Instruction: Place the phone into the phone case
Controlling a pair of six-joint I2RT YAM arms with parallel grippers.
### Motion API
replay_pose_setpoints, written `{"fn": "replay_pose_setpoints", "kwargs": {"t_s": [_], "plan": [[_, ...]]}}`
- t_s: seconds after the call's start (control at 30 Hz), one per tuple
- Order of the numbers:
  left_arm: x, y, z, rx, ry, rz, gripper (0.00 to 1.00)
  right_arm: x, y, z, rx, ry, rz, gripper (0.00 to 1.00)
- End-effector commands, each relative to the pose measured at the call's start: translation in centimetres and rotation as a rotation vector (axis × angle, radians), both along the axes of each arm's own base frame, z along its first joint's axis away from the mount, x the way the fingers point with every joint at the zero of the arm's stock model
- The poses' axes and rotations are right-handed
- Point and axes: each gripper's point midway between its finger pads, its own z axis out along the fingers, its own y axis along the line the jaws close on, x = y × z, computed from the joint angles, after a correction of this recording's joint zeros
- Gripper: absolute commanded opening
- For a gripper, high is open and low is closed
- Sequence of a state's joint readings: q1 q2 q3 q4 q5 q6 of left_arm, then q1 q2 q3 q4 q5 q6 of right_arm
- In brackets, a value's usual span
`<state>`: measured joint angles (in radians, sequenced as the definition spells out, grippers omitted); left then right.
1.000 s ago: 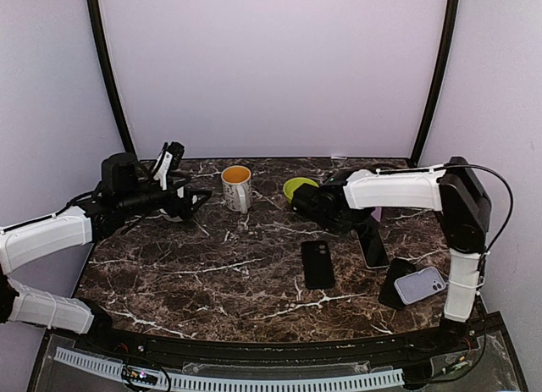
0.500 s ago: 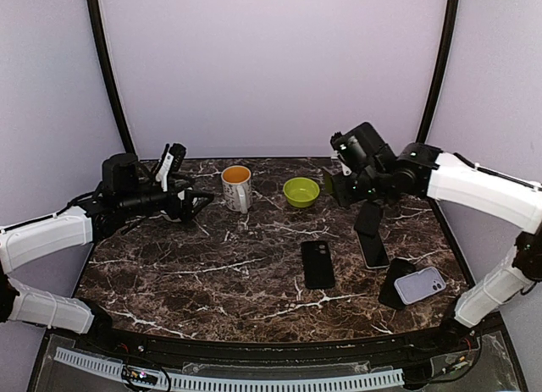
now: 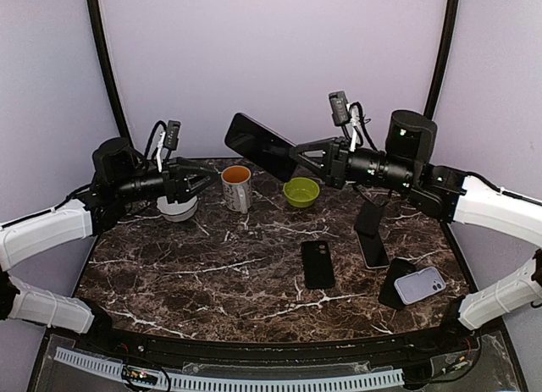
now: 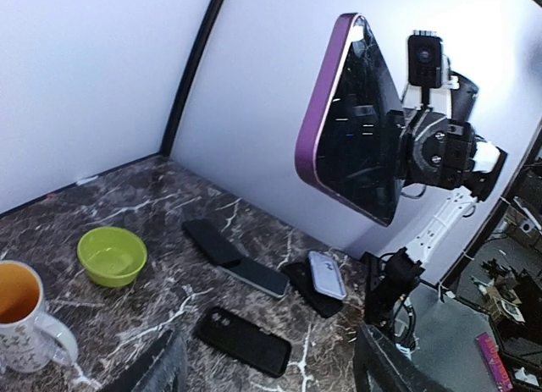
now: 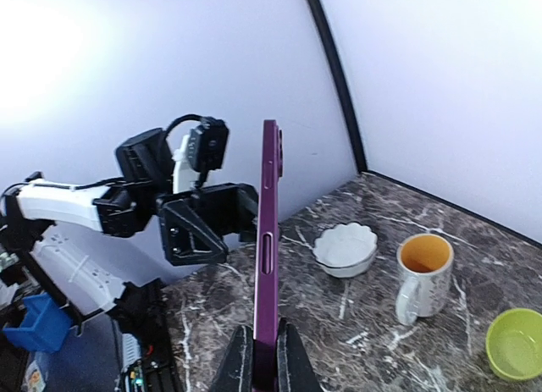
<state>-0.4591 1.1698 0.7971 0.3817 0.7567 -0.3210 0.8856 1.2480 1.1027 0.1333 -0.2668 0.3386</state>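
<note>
My right gripper (image 3: 298,157) is shut on the lower end of a purple phone (image 3: 258,145) and holds it high above the table's back, pointing left. In the right wrist view the phone (image 5: 269,240) stands edge-on between the fingers (image 5: 264,337). In the left wrist view its dark screen (image 4: 356,129) faces the camera. A black phone case (image 3: 318,263) lies flat mid-table and shows in the left wrist view (image 4: 246,341). My left gripper (image 3: 201,182) is open and empty, raised above a white bowl (image 3: 176,208), facing the phone.
A white mug with an orange inside (image 3: 236,187) and a green bowl (image 3: 301,191) stand at the back. Two dark phones (image 3: 371,231) lie at the right. A lilac case (image 3: 421,284) rests on a black one near the right arm's base.
My right arm has risen from low near the green bowl and now holds the phone high, pointing left. My left gripper has lifted a little and turned toward it.
</note>
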Motion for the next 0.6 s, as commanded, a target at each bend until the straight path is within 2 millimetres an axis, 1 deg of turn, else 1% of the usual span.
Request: {"fn": "replay_pose_setpoints", "kwargs": {"t_s": [0.0, 0.03, 0.07, 0.13, 0.17, 0.2, 0.23, 0.27, 0.3, 0.33, 0.4, 0.53, 0.57], "plan": [[-4.8, -1.2, 5.7, -0.212, -0.094, -0.174, 0.71, -4.1, 0.5, 7.3, 0.253, -0.169, 0.217, 0.0], [-5.3, -1.2, 6.5, -0.242, -0.138, -0.172, 0.73, -4.3, 0.6, 7.5, 0.263, -0.173, 0.232, 0.0], [-6.0, -1.4, 7.3, -0.267, -0.172, -0.183, 0.76, -4.6, 0.6, 7.8, 0.276, -0.182, 0.251, 0.0], [-6.0, -1.3, 8.2, -0.305, -0.192, -0.157, 0.8, -5.4, 1.0, 7.8, 0.29, -0.192, 0.305, 0.0], [-5.5, -1.2, 8.6, -0.333, -0.167, -0.127, 0.81, -5.8, 1.0, 7.9, 0.297, -0.197, 0.329, 0.0], [-5.2, -0.9, 9.3, -0.369, -0.18, -0.103, 0.82, -5.9, 1.1, 7.9, 0.301, -0.196, 0.343, 0.0], [-5.2, -0.8, 9.7, -0.399, -0.156, -0.106, 0.82, -5.9, 1.2, 7.9, 0.299, -0.194, 0.35, 0.0], [-5.5, -0.7, 10.5, -0.441, -0.187, -0.119, 0.81, -5.9, 1.4, 7.8, 0.295, -0.19, 0.352, 0.0], [-5.8, -0.6, 10.9, -0.47, -0.177, -0.135, 0.81, -5.8, 1.5, 7.8, 0.293, -0.187, 0.356, 0.0], [-6.5, -0.6, 11.8, -0.507, -0.212, -0.155, 0.8, -5.9, 1.6, 7.8, 0.293, -0.187, 0.36, 0.0], [-6.8, -0.8, 12.5, -0.537, -0.217, -0.159, 0.79, -6.0, 1.7, 7.8, 0.294, -0.185, 0.374, 0.0], [-6.4, -1.6, 12.8, -0.507, -0.22, -0.119, 0.74, -6.1, 2.1, 7.5, 0.286, -0.178, 0.388, 0.0], [-6.6, -1.6, 12.9, -0.502, -0.242, -0.114, 0.72, -6.1, 2.2, 7.3, 0.282, -0.173, 0.39, 0.0]]}}
